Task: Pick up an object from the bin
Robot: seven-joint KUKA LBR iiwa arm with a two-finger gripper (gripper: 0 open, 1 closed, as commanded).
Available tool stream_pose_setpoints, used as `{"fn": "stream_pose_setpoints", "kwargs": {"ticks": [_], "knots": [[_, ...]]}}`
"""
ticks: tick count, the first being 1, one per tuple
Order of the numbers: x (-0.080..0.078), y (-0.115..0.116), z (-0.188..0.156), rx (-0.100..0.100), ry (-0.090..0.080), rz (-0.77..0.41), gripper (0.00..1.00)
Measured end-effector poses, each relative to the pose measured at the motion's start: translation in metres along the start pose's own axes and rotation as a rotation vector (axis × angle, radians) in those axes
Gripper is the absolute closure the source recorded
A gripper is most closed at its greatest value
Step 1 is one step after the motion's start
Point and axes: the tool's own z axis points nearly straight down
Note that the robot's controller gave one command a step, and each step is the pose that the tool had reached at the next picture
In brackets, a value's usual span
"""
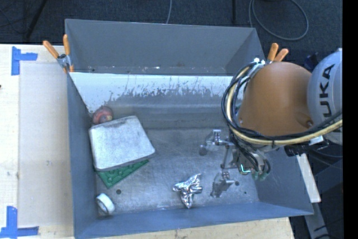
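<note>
The grey metal bin (pixel 168 59) holds a few scattered things on its floor. The arm (pixel 274 98), with its orange cover and looped cables, comes in over the right wall.

The largest thing is a pale, squarish slab (pixel 120 141) lying flat on the left half of the floor. A green flat piece (pixel 124 172) sticks out from under its near edge. The pincer (pixel 219 164) hangs low over the right half of the floor. Its two fingers are spread wide, one toward the far wall and one toward the near edge, with bare floor and nothing gripped between them.

A crumpled silver foil piece (pixel 188 188) lies close to the near edge, just beside the nearer finger on its left and outside the gap. A small reddish ball (pixel 102 115) rests against the far-left corner of the floor, touching the slab's far corner or very nearly so. A small white roll (pixel 104 202) sits in the near-left corner.

The step in hand looks like the approach: the pincer is down and open, but nothing is taken yet. The foil piece is the nearest candidate. Taking it would call for a short shift toward the left wall and the near edge until the fingers straddle it, then closing and lifting. Being light and crushed, the foil may slide or flatten rather than seat firmly.
</note>
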Motion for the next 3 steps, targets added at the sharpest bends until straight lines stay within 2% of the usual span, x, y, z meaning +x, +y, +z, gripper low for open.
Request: {"fn": "stream_pose_setpoints", "kwargs": {"ticks": [1,2,3], "knots": [[-0.035,-0.021,0.142,0.000,-0.012,-0.141,0.00],[-0.036,0.026,0.140,0.002,-0.014,-0.271,0.00],[-0.036,0.026,0.139,0.001,-0.010,-0.268,1.00]]}}
